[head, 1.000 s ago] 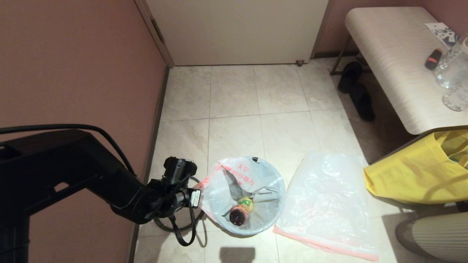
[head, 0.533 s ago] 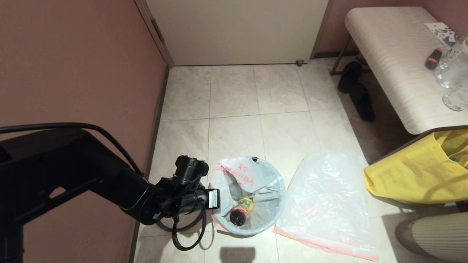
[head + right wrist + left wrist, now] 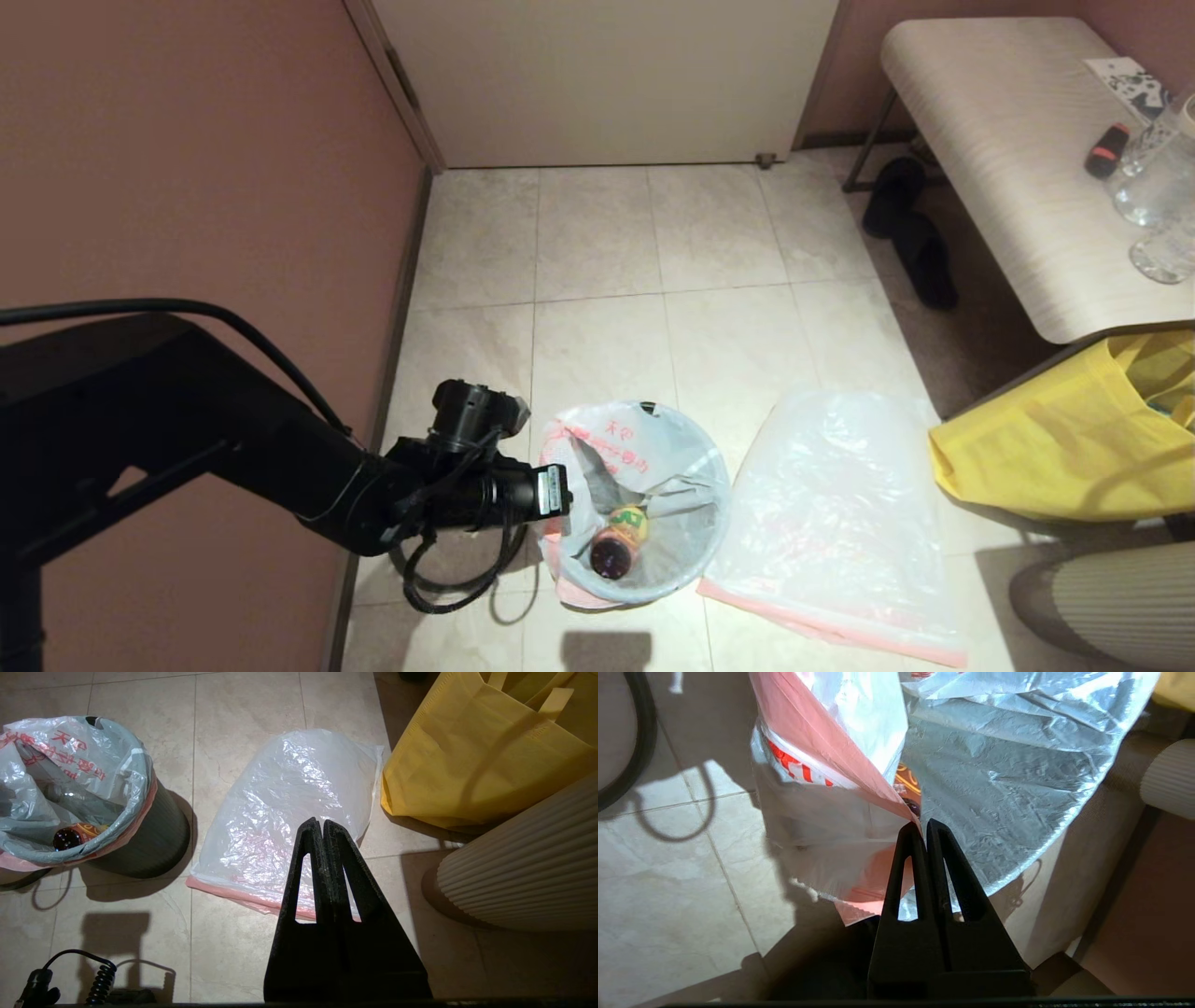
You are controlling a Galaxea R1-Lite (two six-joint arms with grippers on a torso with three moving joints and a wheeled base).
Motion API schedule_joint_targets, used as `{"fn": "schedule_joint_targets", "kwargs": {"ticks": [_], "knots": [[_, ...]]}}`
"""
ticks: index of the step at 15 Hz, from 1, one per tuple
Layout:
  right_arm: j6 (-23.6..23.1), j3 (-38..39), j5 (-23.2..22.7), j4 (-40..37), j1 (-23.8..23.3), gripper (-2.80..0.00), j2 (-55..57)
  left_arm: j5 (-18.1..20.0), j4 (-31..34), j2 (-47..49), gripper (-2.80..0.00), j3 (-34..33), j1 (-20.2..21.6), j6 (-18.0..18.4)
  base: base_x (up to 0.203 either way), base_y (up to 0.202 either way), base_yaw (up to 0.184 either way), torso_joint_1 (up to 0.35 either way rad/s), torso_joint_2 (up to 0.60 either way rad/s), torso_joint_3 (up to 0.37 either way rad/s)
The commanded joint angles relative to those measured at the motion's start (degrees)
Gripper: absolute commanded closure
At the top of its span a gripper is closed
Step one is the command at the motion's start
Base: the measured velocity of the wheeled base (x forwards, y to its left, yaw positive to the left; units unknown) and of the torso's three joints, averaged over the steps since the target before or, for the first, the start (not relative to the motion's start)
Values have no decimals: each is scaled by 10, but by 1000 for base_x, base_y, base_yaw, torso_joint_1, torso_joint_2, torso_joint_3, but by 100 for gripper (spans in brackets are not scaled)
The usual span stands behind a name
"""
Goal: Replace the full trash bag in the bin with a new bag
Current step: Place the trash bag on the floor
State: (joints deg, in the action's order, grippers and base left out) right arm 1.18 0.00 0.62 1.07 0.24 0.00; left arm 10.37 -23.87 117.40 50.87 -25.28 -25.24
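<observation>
Full trash bag [image 3: 644, 467], translucent white, red-printed, pink-edged, lines bin [image 3: 149, 840].

Head camera looks down from high up, left wrist camera very close behind claw [image 3: 923, 825], both show bin bag [image 3: 644, 448].

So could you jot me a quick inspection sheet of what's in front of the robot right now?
Surface: beige floor tiles.
Job's things: full bag in the grey bin, bottle inside; new bag flat beside it.
Clutter: yellow bag, slippers, glasses on table.
Claws: left claw shut on the full bag's pink edge; right claw shut, empty, above the new bag.
Cables: black loop by the bin.
Surroundings: pink wall, white door.
</observation>
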Motion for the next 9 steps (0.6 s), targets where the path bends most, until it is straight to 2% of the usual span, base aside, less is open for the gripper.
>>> {"fn": "schedule_joint_targets", "kwargs": {"ticks": [1, 3, 4, 8, 9], "knots": [[0, 0, 0, 0, 0, 0, 0, 42, -1, 0, 0, 9, 10, -2, 0, 0, 0, 0, 0, 0], [0, 0, 0, 0, 0, 0, 1, 106, -1, 5, 0, 24, 27, -1, 0, 0, 0, 0, 0, 0], [0, 0, 0, 0, 0, 0, 1, 151, -1, 9, 0, 30, 36, 0, 0, 0, 0, 0, 0, 0], [0, 0, 0, 0, 0, 0, 1, 372, -2, 20, 0, 49, 81, 3, 0, 0, 0, 0, 0, 0], [0, 0, 0, 1, 0, 0, 1, 413, -2, 24, 0, 52, 88, 4, 0, 0, 0, 0, 0, 0]]}}
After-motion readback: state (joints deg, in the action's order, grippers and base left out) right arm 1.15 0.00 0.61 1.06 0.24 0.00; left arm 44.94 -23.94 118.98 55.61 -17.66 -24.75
